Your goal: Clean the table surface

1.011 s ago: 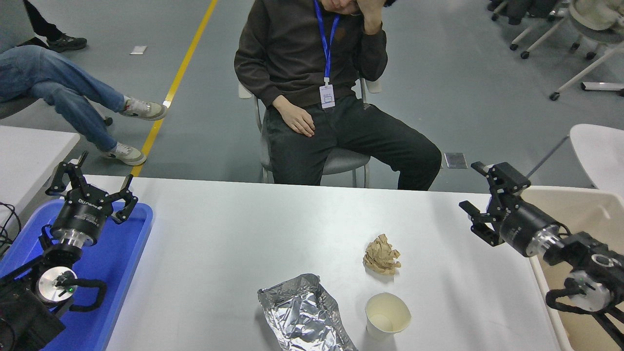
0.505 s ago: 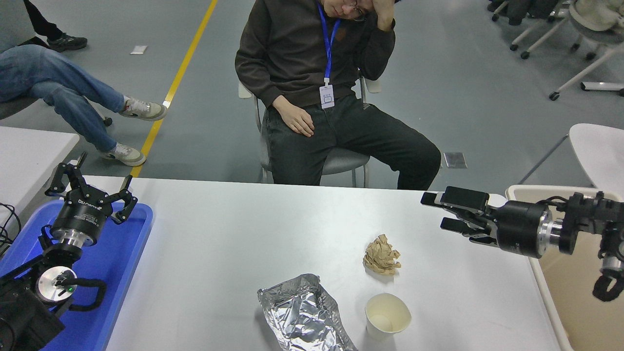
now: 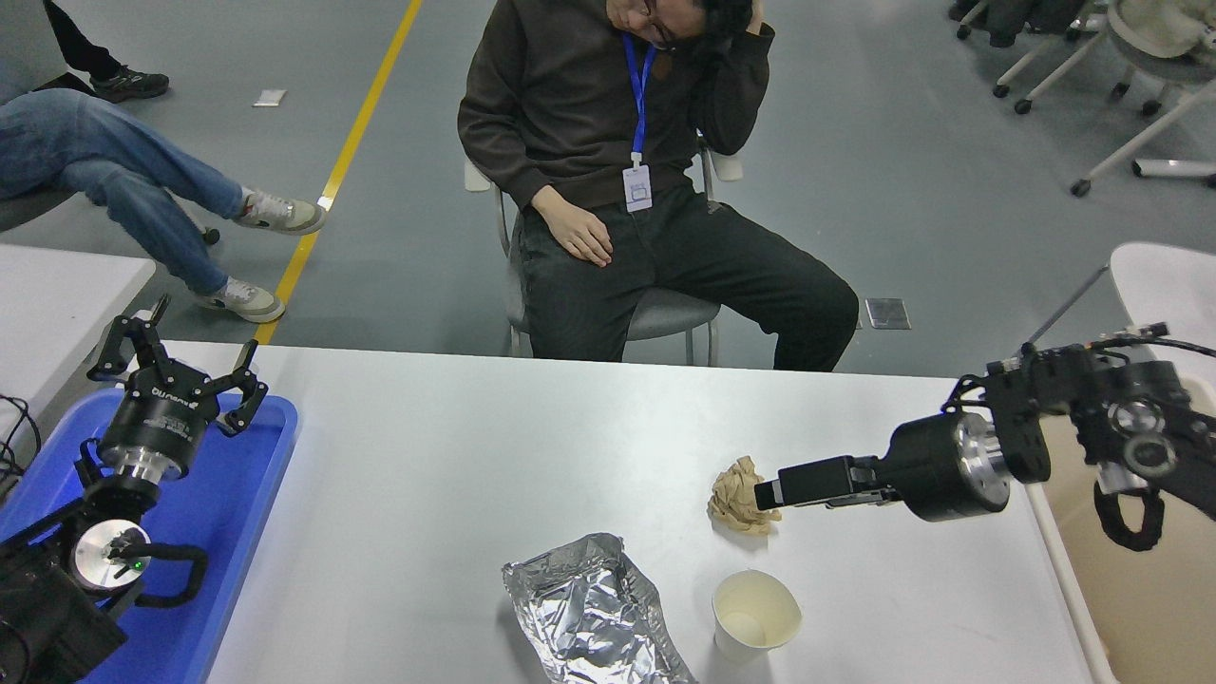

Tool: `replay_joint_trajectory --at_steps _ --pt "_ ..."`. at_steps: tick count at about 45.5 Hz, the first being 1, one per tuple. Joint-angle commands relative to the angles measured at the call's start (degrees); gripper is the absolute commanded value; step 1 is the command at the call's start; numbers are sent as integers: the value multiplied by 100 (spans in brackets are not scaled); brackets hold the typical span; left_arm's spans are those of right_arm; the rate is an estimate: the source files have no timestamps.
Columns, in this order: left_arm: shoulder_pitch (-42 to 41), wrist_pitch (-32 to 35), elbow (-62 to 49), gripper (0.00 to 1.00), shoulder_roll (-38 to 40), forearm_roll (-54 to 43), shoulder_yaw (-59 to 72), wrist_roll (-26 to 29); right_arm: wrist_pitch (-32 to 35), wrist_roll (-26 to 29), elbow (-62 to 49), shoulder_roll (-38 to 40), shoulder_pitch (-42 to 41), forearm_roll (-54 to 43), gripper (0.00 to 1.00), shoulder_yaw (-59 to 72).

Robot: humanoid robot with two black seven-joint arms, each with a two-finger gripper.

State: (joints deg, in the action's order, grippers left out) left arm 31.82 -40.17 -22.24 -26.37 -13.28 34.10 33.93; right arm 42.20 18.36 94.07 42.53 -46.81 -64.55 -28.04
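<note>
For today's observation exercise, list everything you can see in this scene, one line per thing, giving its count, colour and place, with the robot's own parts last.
table surface: one, light grey-white, fills the lower picture
crumpled paper ball: one, tan, centre-right of the table
foil wrapper: one, silver, crumpled, near edge
paper cup: one, cream, upright, right of the foil
tray: one, blue, left end
bin: one, beige, right end
seated person: one, dark clothes, blue lanyard, far side
second person's legs: blue jeans, upper left
left gripper: black, open, parked over the tray
right gripper: black, beside the paper ball
</note>
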Motion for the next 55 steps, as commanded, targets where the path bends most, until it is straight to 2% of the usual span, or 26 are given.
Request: replay_joint_trajectory --at_steps 1,11,19,47,52,55 --pt "0 0 0 100 0 1 0 0 105 607 -55 -202 -206 -58 100 483" --pt "0 0 0 100 0 1 0 0 105 1038 -293 -448 338 -31 100 483" --pt "0 0 0 100 0 1 0 0 113 1064 -398 -457 690 -84 100 448" --pt "0 0 0 100 0 1 0 0 61 1047 -890 -1107 769 -348 99 255" --pt "0 -8 -9 100 0 1 0 0 52 1038 -943 -1177 778 -348 97 211" --pt "0 -8 -9 100 0 1 0 0 52 1038 -970 -1186 769 -357 87 211"
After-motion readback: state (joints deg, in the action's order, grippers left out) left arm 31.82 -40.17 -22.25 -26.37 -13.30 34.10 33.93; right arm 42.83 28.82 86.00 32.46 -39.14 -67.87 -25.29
